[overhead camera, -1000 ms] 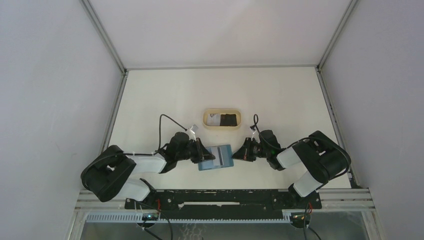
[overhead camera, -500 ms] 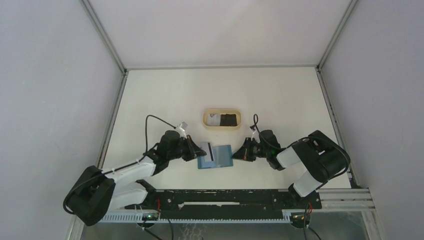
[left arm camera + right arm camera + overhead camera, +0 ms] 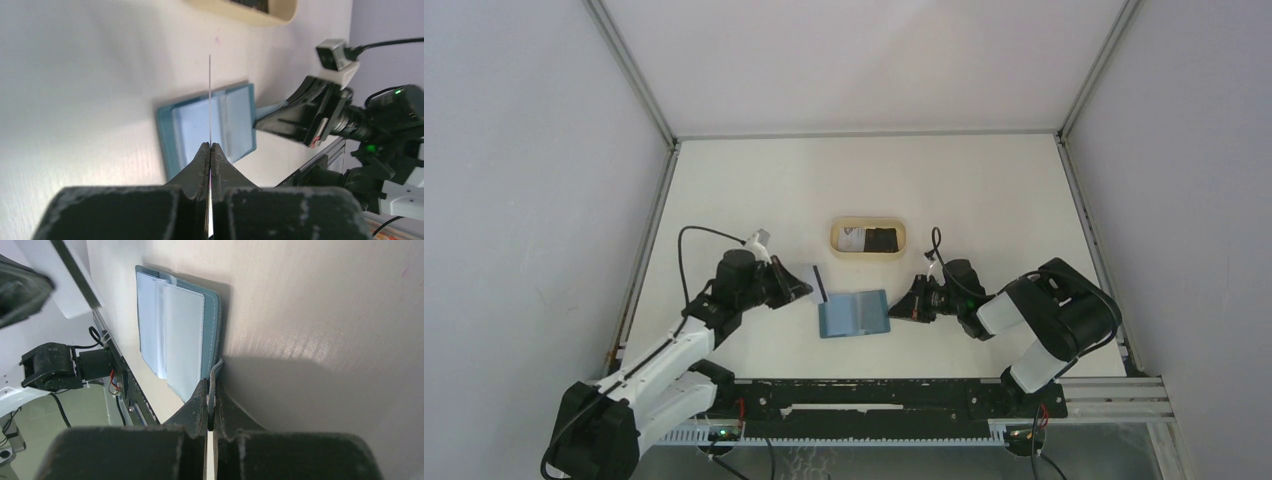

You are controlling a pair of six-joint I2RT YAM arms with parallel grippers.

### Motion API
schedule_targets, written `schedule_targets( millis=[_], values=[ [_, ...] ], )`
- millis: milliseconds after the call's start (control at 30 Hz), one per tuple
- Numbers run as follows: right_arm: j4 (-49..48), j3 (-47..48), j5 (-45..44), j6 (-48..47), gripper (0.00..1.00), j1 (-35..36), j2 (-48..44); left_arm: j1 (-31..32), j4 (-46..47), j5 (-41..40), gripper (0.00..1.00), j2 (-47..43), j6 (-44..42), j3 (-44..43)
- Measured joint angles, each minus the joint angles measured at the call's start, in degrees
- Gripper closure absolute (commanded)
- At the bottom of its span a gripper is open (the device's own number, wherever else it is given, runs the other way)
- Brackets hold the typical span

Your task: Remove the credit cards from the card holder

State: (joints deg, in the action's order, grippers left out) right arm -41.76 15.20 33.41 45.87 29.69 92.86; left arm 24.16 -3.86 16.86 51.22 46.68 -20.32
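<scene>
Judging from how things lie, the task is taken to be well advanced: a thin white credit card with a dark stripe [image 3: 808, 281] is held clamped in the closed left claw [image 3: 796, 286], raised clear of the small teal-blue folding card holder [image 3: 854, 313] and just to its left. The card holder is laid open on the pale counter [image 3: 984, 190], pinned by its small snap tab [image 3: 214, 371], on which the right claw [image 3: 904, 307] is closed. A white card [image 3: 854, 238] and a black card [image 3: 884, 240] are seen lying in the tan oval tray [image 3: 869, 220] beyond. The held card is judged left to be set down there; whether more cards sit in the light blue pockets [image 3: 182, 335] cannot be told.
</scene>
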Motion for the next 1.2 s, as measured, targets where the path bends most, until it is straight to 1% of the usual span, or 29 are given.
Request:
schedule_targets(
  millis=[67,167,400,600,700,867,1200],
  values=[
    [-0.04,0.0,0.09,0.13,1.0,-0.04,0.04,-1.2,-0.2,0.44,1.0,1.14,-0.74,-2.62],
    [-0.04,0.0,0.11,0.22,1.0,-0.04,0.04,-2.82,1.14,2.6,1.0,6.08,-2.21,-8.9],
    [-0.02,-0.22,0.11,0.52,1.0,-0.11,-0.83,-3.72,4.26,7.89,1.0,24.37,-6.29,-27.91],
    [-0.07,-1.2,0.13,0.57,1.0,-0.87,-2.75,-3.72,2.51,9.99,1.0,37.83,-9.9,-39.65],
    [-0.15,-2.01,0.15,0.7,1.0,-1.29,-3.3,-3.61,1.49,10.56,1.0,42.51,-11.19,-42.71],
    [-0.48,-2.8,0.17,0.83,1.0,-1.62,-3.52,-2.93,-0.63,10.6,1.0,47.41,-12.41,-43.65],
    [-1.18,-2.84,0.59,1.01,1.0,-2.21,-3.61,-1.53,-1.38,10.49,1.0,52.57,-12.63,-43.65]
  ],
)
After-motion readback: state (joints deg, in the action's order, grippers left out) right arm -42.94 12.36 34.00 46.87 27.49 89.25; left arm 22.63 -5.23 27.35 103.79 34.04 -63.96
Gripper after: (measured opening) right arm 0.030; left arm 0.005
